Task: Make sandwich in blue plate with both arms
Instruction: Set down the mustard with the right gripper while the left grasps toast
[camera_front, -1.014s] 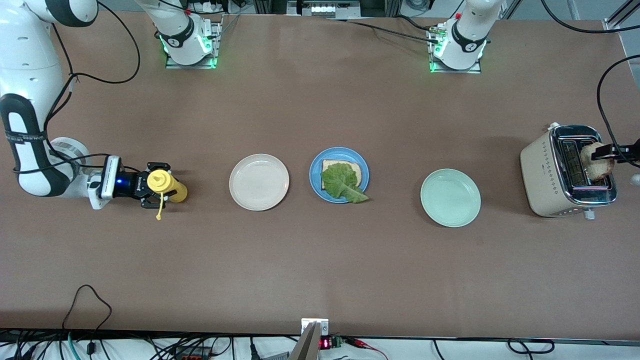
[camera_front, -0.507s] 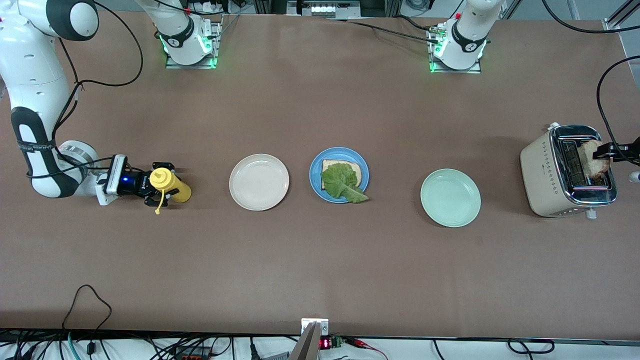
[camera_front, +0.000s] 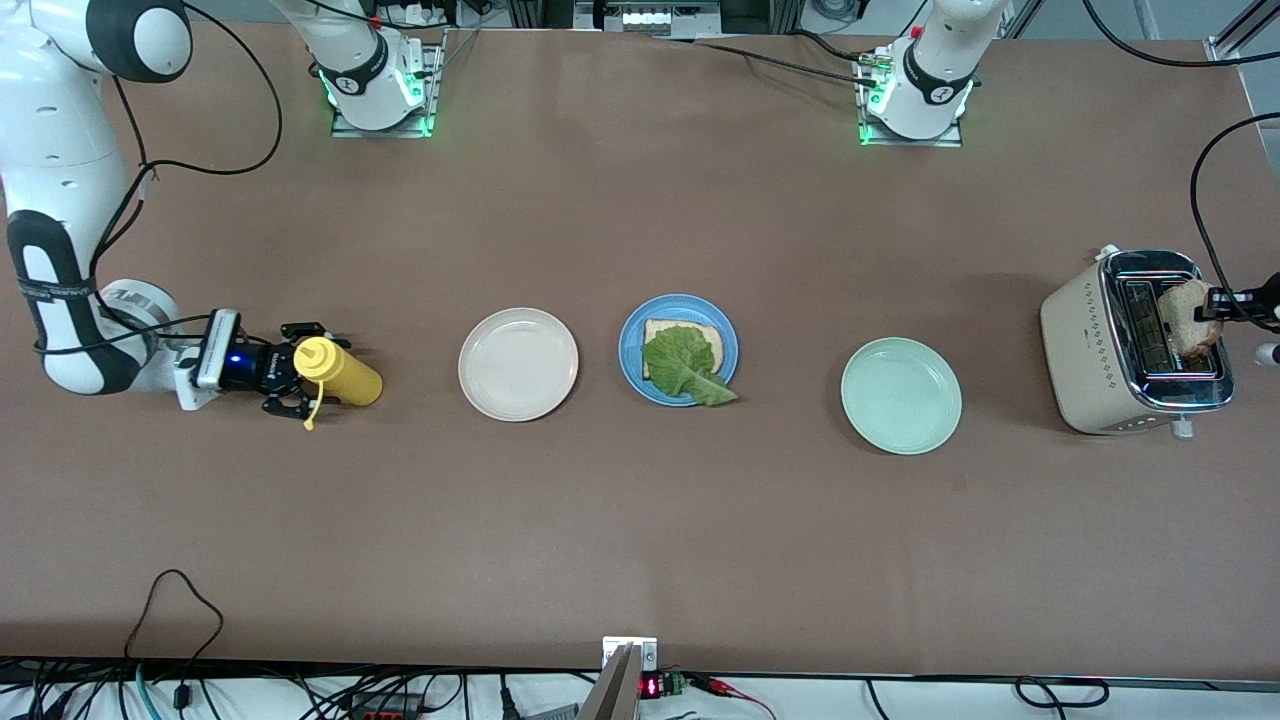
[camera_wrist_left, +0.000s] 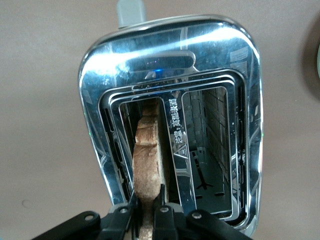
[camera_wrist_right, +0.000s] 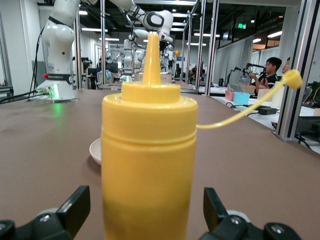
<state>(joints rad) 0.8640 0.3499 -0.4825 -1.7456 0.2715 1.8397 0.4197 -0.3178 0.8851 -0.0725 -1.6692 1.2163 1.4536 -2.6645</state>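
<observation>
Toast (camera_wrist_left: 148, 170) retrieval is in hand: your left tool (camera_wrist_left: 147, 212) is clenched on the slice in the toaster (camera_front: 1135, 345). Lift it clear, then carry it to the blue plate (camera_front: 678, 349), where bread and lettuce (camera_front: 685, 366) wait. Your right tool (camera_wrist_right: 145, 210) stands released around the mustard bottle (camera_front: 335, 370).

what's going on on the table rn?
Sandwich build, partway done. The blue plate holds one bread slice with a lettuce leaf on top; no second slice yet. The left gripper is shut on a toast slice standing in the toaster slot at the left arm's end of the table. The right gripper is open around the upright yellow squeeze bottle at the right arm's end, not gripping it. The cream plate and mint plate flank the blue one.
</observation>
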